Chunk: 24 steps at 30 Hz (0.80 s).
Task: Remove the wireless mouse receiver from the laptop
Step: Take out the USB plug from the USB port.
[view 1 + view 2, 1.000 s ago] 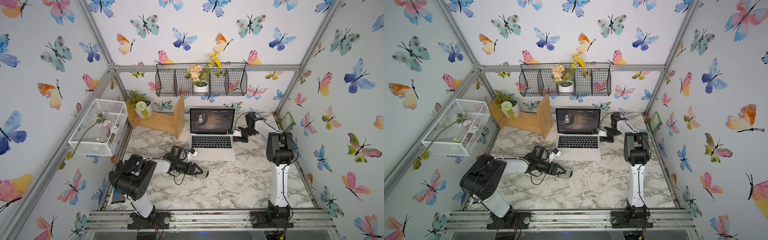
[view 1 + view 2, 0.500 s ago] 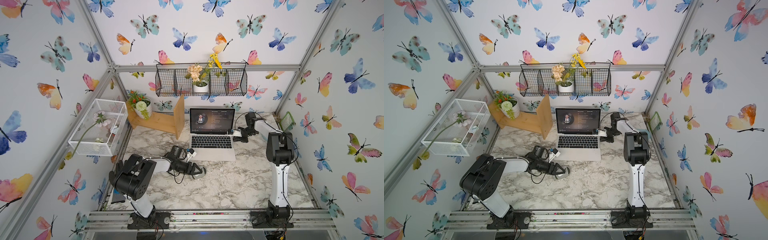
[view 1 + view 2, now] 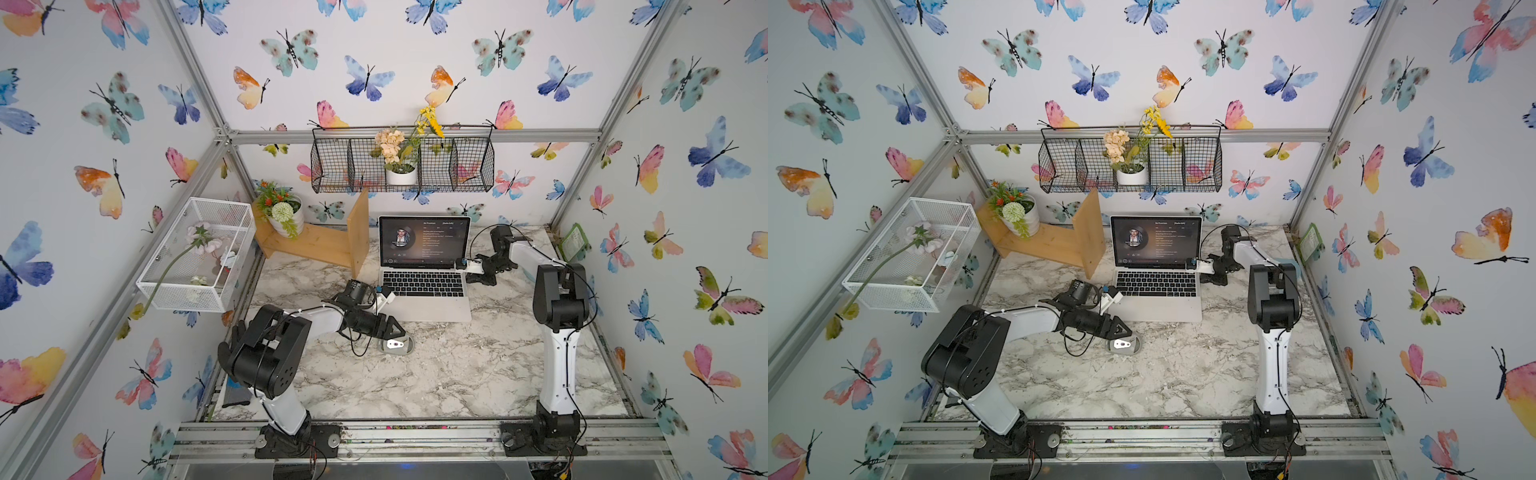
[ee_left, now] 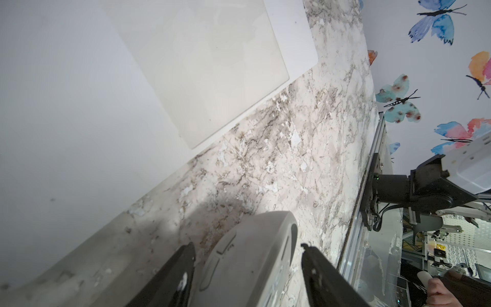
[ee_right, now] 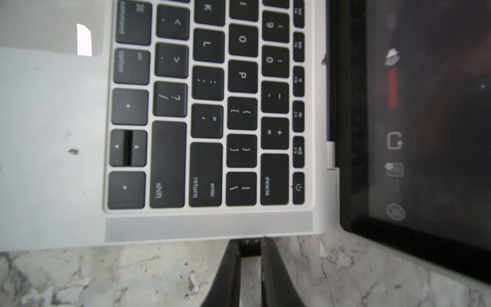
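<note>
The left gripper (image 4: pixel 247 245) is spread fairly wide with the grey mouse (image 4: pixel 252 265) sat between its jaws on the marble table (image 3: pixel 449 374), not squeezed as far as can be told; the laptop (image 3: pixel 424 309) is parked open behind it. At its right edge the receiver (image 5: pixel 248 249) is plugged in near the delete key (image 5: pixel 273 180), and it's pinched by the nearly closed right gripper (image 5: pixel 249 242).

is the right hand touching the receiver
Touching: the right wrist view shows both fingers of the right hand flush against the receiver, with no gap.
</note>
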Each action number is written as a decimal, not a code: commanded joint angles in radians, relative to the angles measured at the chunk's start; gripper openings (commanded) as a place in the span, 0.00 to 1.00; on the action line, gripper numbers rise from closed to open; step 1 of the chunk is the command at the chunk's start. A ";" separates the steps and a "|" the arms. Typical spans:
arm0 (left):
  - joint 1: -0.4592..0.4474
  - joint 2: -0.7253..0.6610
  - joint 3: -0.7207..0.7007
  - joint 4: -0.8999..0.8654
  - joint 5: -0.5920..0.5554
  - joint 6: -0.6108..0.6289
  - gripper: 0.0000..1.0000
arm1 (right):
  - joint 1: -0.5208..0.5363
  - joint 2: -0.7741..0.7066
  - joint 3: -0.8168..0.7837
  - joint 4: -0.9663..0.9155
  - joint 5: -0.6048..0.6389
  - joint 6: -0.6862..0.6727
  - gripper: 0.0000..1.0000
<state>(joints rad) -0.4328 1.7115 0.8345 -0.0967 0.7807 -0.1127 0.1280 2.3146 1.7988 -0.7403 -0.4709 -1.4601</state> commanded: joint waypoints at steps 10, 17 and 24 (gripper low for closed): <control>0.023 -0.051 0.063 -0.117 -0.083 0.035 0.70 | 0.015 0.028 -0.028 -0.030 0.059 -0.017 0.09; 0.062 -0.174 0.113 -0.177 -0.072 0.020 0.71 | 0.008 0.006 -0.030 -0.039 0.047 -0.023 0.09; 0.130 -0.230 0.041 -0.037 -0.169 -0.065 0.72 | -0.002 -0.009 -0.056 -0.038 0.043 -0.031 0.08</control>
<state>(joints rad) -0.3317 1.4837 0.9173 -0.1947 0.6971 -0.1238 0.1257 2.3047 1.7836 -0.7284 -0.4664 -1.4708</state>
